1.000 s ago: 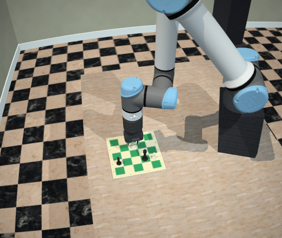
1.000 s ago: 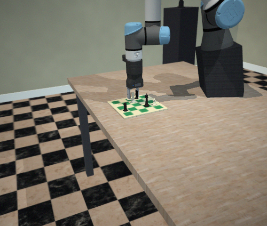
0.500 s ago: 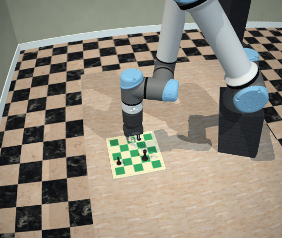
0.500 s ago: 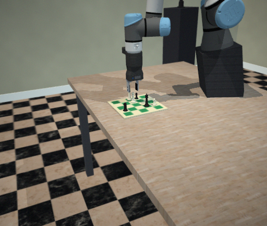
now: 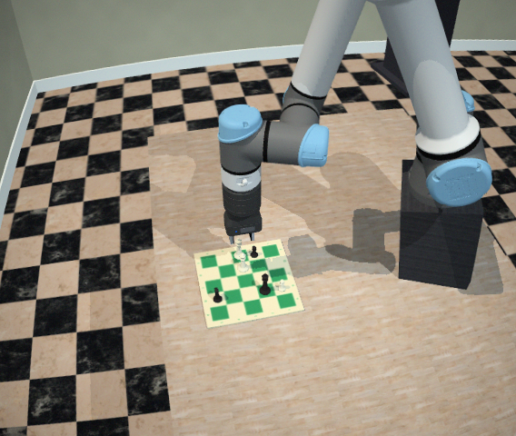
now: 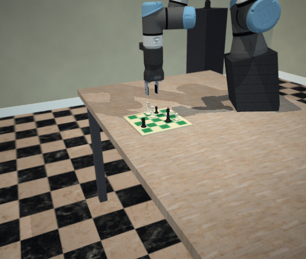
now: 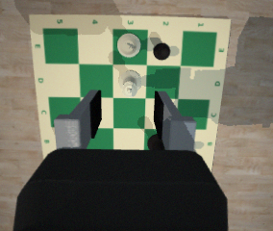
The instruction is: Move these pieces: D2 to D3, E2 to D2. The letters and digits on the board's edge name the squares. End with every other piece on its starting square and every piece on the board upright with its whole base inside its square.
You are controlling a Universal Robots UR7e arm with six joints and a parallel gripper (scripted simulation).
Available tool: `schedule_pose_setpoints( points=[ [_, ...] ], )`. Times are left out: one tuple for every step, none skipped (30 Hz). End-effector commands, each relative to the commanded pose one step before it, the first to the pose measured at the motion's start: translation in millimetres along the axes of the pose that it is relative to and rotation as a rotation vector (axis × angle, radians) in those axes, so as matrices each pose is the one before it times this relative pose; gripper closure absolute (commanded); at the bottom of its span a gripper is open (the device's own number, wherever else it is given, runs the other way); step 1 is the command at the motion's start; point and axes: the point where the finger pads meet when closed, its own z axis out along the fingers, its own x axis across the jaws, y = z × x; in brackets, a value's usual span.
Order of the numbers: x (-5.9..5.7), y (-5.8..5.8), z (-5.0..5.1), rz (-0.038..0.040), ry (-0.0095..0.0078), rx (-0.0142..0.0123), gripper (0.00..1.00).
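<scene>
The small green-and-cream board (image 5: 230, 322) (image 6: 147, 133) (image 7: 36, 72) lies on the wooden table. A white piece (image 5: 243, 266) (image 6: 152, 111) (image 7: 131, 83) stands upright on D3. A black pawn (image 5: 253, 252) (image 6: 156, 109) (image 7: 161, 50) stands on E2. A taller white piece (image 5: 239, 251) (image 6: 147, 108) (image 7: 128, 45) stands on E3. Square D2 (image 7: 162, 79) is bare. My gripper (image 5: 243, 239) (image 6: 151, 91) (image 7: 128, 105) is open and empty. It hangs above the board, clear of the piece tops, over the D3 and C3 area.
A tall black piece (image 5: 264, 284) (image 6: 167, 114), a white pawn (image 5: 282, 284) (image 6: 176, 116) and a black pawn (image 5: 217, 294) (image 6: 143, 122) stand nearer the board's front. The arm's dark pedestal (image 5: 436, 243) (image 6: 250, 83) stands on the table to the right. The table's edge (image 6: 105, 134) runs left of the board.
</scene>
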Motion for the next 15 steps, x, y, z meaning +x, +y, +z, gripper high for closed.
schedule_pose_setpoints(
  points=[
    [-0.01,-0.08,-7.39,0.00007,0.00127,-0.00072,0.21],
    [0.00,0.00,-0.47,0.00000,0.00000,0.00000,0.21],
    [0.00,0.00,-0.26,0.00000,0.00000,0.00000,0.21],
    [0.00,0.00,-0.10,0.00000,0.00000,0.00000,0.21],
    [0.00,0.00,-0.01,0.00000,0.00000,0.00000,0.21],
    [0.00,0.00,0.00,0.00000,0.00000,0.00000,0.00],
    [0.00,0.00,0.00,0.00000,0.00000,0.00000,0.00],
    [0.00,0.00,0.00,0.00000,0.00000,0.00000,0.00],
    [0.00,0.00,0.00,0.00000,0.00000,0.00000,0.00],
    [0.00,0.00,0.00,0.00000,0.00000,0.00000,0.00],
    [0.00,0.00,0.00,0.00000,0.00000,0.00000,0.00],
    [0.00,0.00,0.00,0.00000,0.00000,0.00000,0.00],
    [0.00,0.00,0.00,0.00000,0.00000,0.00000,0.00],
    [0.00,0.00,0.00,0.00000,0.00000,0.00000,0.00],
    [0.00,0.00,0.00,0.00000,0.00000,0.00000,0.00]
  ],
)
